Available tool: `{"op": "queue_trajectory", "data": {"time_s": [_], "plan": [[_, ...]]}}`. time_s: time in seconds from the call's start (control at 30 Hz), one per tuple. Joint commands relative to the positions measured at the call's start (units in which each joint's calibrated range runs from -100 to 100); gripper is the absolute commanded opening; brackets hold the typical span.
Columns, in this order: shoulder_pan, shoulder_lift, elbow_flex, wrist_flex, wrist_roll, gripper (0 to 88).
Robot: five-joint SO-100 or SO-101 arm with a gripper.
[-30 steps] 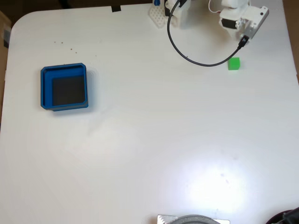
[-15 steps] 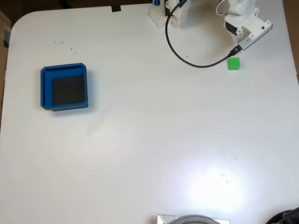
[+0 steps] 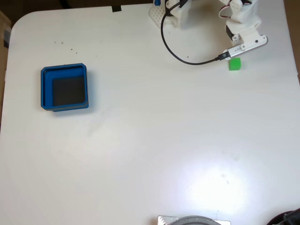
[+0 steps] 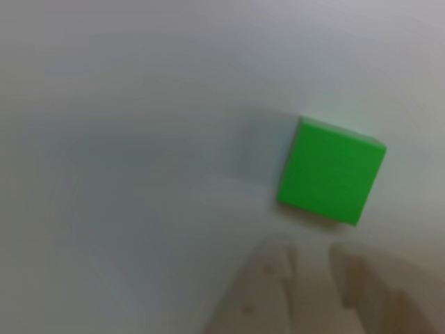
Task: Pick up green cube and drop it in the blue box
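Note:
The green cube [image 3: 235, 64] lies on the white table at the far right, just below the arm's white wrist [image 3: 244, 35]. In the other view, the green cube [image 4: 332, 170] sits right of centre, a little beyond my gripper [image 4: 313, 282]. Its two pale fingertips [image 4: 268, 289] enter from the bottom edge with a narrow strip of table between them and nothing held. They stop short of the cube's near side. The blue box [image 3: 64, 87] stands far off at the left, its dark floor bare.
A black cable [image 3: 187, 57] loops from the arm's base [image 3: 178, 11] across the table to the wrist. A grey round object [image 3: 194, 220] pokes in at the bottom edge. The table's right edge [image 3: 296, 70] runs close to the cube.
The arm's wrist has turned and come down toward the green cube, and the cable loop has shifted with it. Cube and box have not moved.

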Motion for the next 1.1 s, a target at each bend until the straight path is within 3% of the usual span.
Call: {"op": "queue_trajectory", "data": {"time_s": [0.0,0.9,1.07], "plan": [[1.3,-0.1,-3.9,0.3,-1.1,1.6],[1.5,-0.1,-2.4,0.3,-2.2,1.9],[1.6,0.0,-2.4,0.3,-2.3,10.0]]}}
